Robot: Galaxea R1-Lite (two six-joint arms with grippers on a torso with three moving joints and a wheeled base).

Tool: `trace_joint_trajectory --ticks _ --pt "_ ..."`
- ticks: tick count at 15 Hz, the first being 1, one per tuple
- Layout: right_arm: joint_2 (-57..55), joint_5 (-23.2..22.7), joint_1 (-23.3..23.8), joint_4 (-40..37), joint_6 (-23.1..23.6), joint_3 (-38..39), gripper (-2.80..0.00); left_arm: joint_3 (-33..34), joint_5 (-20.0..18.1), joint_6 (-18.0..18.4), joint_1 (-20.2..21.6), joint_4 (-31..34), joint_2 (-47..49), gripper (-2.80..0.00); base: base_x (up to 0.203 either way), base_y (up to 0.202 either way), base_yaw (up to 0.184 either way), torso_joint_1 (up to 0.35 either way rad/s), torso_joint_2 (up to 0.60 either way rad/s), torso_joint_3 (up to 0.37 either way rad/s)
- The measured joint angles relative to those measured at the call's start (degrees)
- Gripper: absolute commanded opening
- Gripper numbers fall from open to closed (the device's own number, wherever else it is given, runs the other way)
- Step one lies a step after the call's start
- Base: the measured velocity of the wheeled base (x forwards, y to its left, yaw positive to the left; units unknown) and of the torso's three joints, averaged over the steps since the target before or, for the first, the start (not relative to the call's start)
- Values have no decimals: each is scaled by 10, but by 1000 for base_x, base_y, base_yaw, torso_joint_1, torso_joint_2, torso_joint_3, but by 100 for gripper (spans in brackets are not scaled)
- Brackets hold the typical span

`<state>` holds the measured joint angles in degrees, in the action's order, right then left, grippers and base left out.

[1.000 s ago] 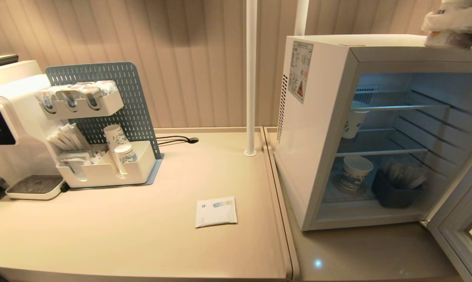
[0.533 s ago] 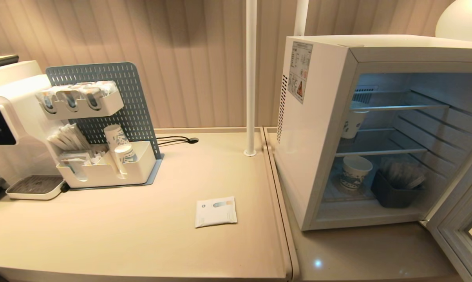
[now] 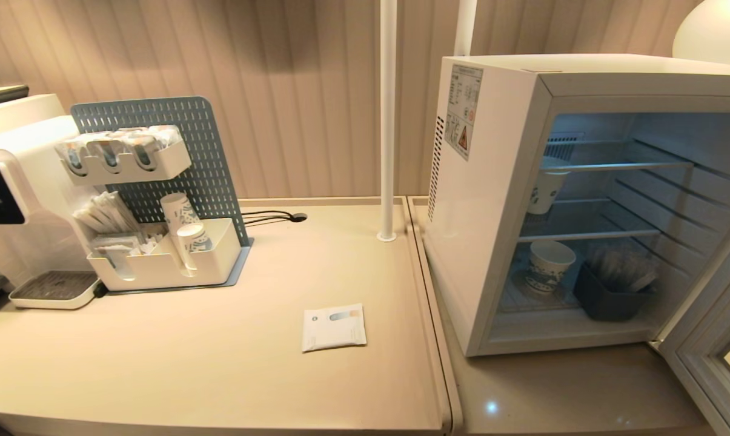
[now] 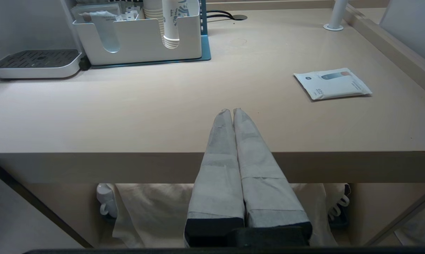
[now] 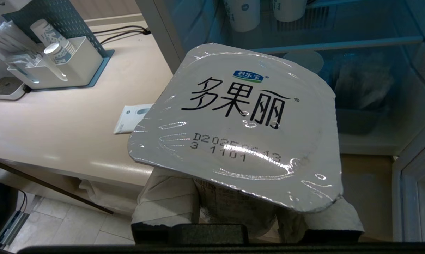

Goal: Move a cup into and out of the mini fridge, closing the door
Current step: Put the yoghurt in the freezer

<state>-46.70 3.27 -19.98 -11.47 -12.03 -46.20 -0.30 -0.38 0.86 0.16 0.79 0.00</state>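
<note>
Beige counter (image 3: 219,363) ran under a ribbed tan wall, with the mini fridge (image 3: 492,181) standing at three o'clock in the head view, lit blue inside, and the door (image 3: 713,339) swung wide at about four o'clock. Neither arm showed in that view. Seen from the right wrist, the right gripper (image 5: 246,211) was clamped part-way closed on the cup (image 5: 240,123), its cloth-wrapped fingers (image 5: 166,197) pressing the tapered sides just beneath the flared rim. The cup sat upright in that grip, its long axis running up toward the camera and its sealed lid facing the lens. From the held cup the fridge opening lay ahead at twelve to one o'clock, clear shelves and patterned paper cups (image 5: 242,12) visible beyond the lid; I judged the coming move to be a forward reach onto a shelf, and the right arm was plainly the nearer. The left gripper (image 4: 232,112) hung at the counter's front edge, fingers pressed together on nothing, a white sachet (image 4: 332,83) at two o'clock from it. The lid read "多果丽" in large black characters, with a stamped date code starting "D2025" and "3 1101" beneath.
</note>
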Motion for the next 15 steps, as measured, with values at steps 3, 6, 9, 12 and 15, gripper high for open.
trace_joint_trajectory --ticks 3,6,9,12,15 --pt "30 -2 0 1 -1 36 -280 0 0 0 0 0 0 -280 0 0 0 0 0 0" --pt "41 -2 0 21 -1 57 -280 0 0 0 0 0 0 -280 0 0 0 0 0 0" --pt "38 -2 0 49 -1 81 -280 0 0 0 0 0 0 -280 0 0 0 0 0 0" --pt "23 -1 0 90 -1 109 -280 0 0 0 0 0 0 -280 0 0 0 0 0 0" --pt "-8 1 1 136 -3 129 -280 0 0 -1 0 0 0 -280 0 0 0 0 0 0"
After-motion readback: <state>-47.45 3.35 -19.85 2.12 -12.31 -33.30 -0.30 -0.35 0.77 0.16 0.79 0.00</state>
